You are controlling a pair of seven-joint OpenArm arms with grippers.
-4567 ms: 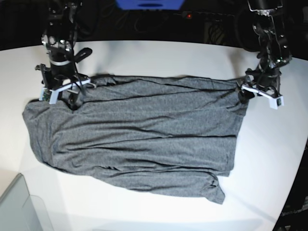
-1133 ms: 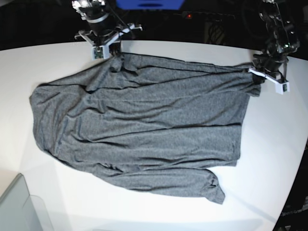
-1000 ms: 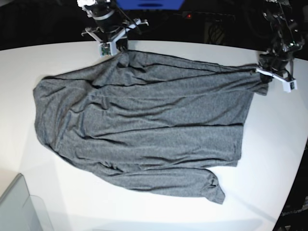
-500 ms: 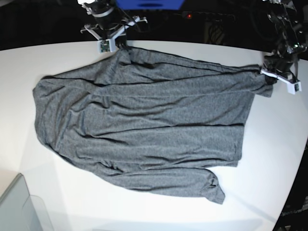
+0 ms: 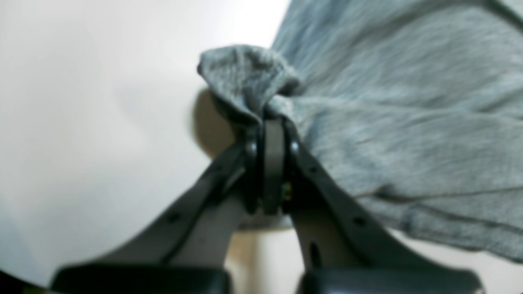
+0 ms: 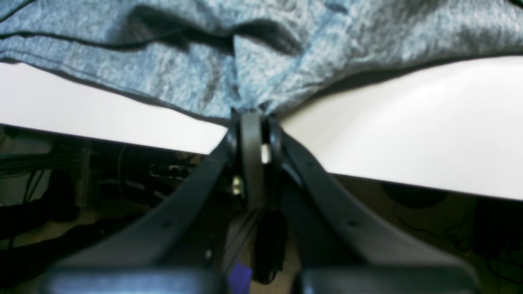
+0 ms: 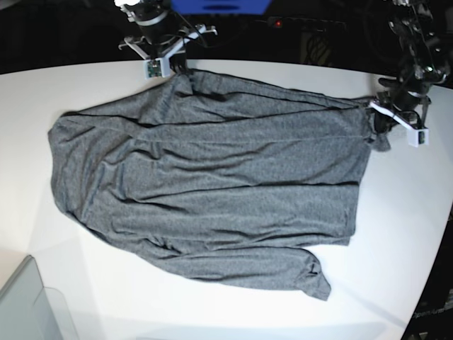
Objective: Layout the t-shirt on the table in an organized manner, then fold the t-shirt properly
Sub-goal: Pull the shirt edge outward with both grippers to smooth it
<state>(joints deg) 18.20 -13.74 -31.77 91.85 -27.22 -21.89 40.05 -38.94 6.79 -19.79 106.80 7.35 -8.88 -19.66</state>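
Observation:
The dark grey t-shirt (image 7: 212, 184) lies spread across the white table (image 7: 396, 234), wrinkled, with a sleeve trailing toward the front right. My right gripper (image 7: 175, 69) is at the table's far edge on the base view's left, shut on a bunched bit of the shirt's far edge (image 6: 249, 98). At the far right corner of the cloth my left gripper (image 7: 379, 126) is shut too, pinching a small fold of grey knit (image 5: 245, 81). In both wrist views the fingers (image 5: 273, 163) press together on fabric.
A translucent grey bin corner (image 7: 28, 304) sits at the front left. Dark cables and equipment (image 7: 283, 28) lie beyond the table's far edge, and the curved table edge runs close behind my left gripper.
My left gripper has shifted a little inward and toward the front with its corner of the shirt, slackening that edge. The right gripper has moved to the far edge.

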